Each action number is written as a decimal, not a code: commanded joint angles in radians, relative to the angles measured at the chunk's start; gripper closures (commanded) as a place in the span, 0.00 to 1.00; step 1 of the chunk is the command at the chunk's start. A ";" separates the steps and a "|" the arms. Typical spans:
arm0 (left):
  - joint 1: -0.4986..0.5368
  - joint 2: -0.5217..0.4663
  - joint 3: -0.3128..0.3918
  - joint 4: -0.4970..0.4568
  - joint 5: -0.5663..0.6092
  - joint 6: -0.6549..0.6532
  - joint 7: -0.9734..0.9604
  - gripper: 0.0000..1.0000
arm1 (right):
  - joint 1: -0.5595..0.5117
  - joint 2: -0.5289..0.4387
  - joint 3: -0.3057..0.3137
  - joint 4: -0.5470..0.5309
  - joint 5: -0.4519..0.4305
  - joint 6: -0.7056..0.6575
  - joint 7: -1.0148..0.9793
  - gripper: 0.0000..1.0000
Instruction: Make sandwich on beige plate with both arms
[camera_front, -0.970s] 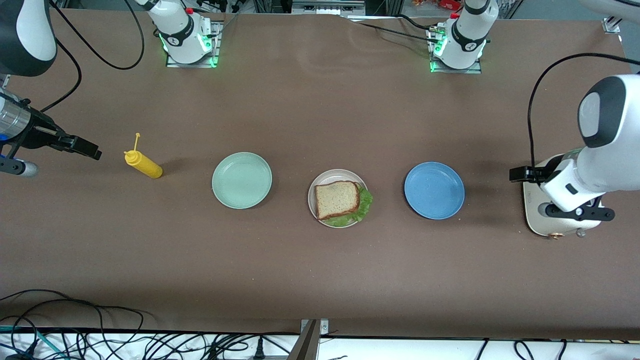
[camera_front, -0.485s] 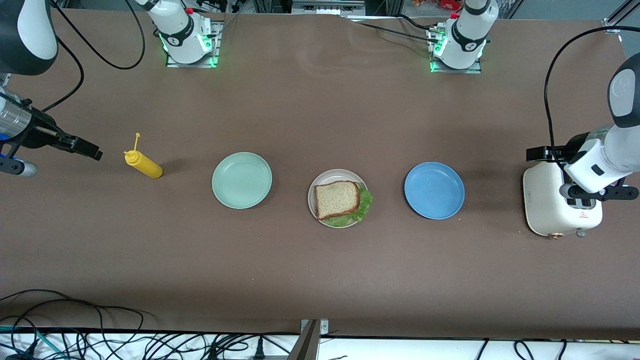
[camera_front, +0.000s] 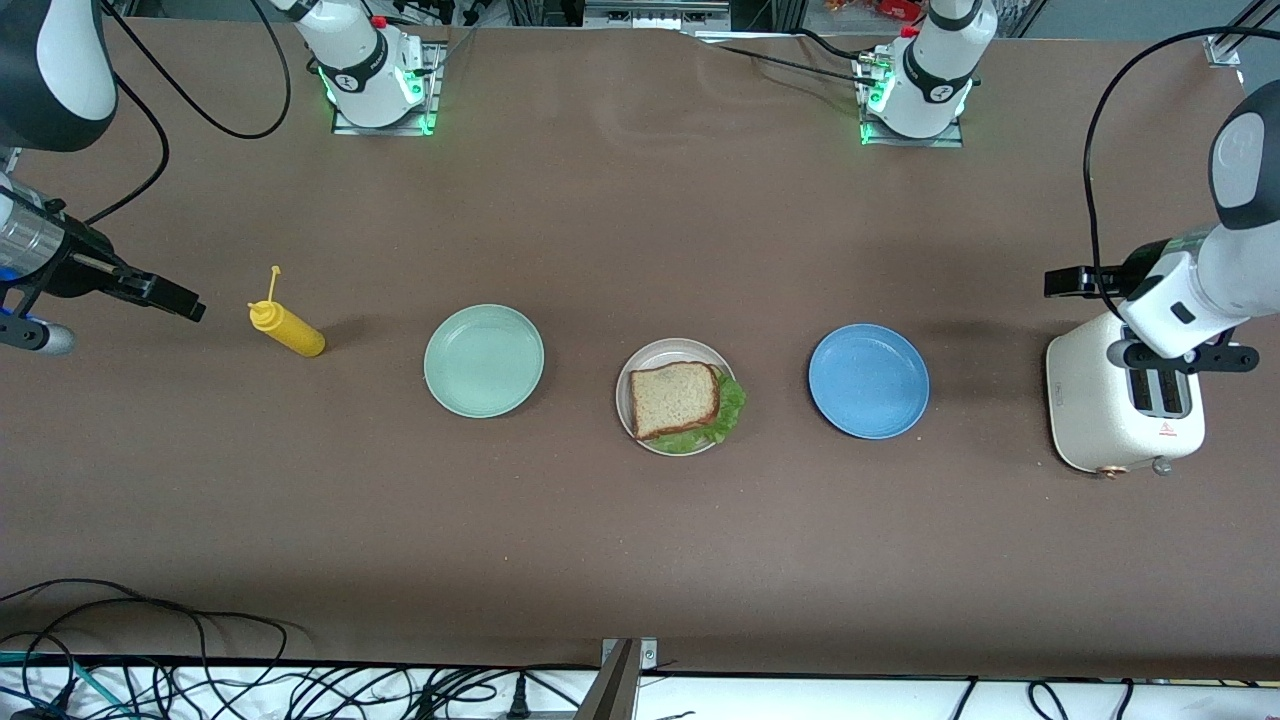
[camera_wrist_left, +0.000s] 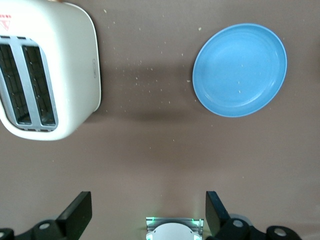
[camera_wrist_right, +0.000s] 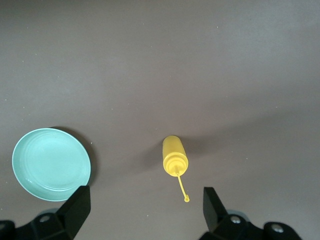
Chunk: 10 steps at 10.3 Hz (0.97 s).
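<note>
Bearing a red warning label: toaster (camera_front: 1120, 420)

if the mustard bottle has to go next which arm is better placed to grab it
Right, probably. The right claw hangs open at the mustard bottle's end of the table; the left claw, open too, is up beside the toaster.

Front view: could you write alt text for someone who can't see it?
A sandwich of brown bread and green lettuce sits on a round beige plate mid-table, between a mint-green plate and a blue plate. A yellow squeeze bottle and a white toaster stand toward the table's ends.
</note>
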<state>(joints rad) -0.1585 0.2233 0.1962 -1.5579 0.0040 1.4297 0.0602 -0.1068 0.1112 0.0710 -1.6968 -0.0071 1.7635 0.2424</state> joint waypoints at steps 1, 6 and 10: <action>0.000 -0.059 -0.008 -0.047 0.030 0.020 0.006 0.00 | -0.021 -0.034 0.016 -0.041 0.015 0.024 0.002 0.00; -0.003 -0.015 -0.006 0.074 0.025 0.017 0.015 0.00 | -0.021 -0.034 0.016 -0.037 0.015 0.025 0.000 0.00; -0.004 -0.007 -0.008 0.085 0.025 0.017 0.015 0.00 | -0.021 -0.033 0.013 -0.031 0.013 0.025 -0.003 0.00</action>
<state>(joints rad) -0.1614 0.1982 0.1918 -1.5045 0.0040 1.4542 0.0608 -0.1084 0.1089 0.0710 -1.7003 -0.0071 1.7735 0.2423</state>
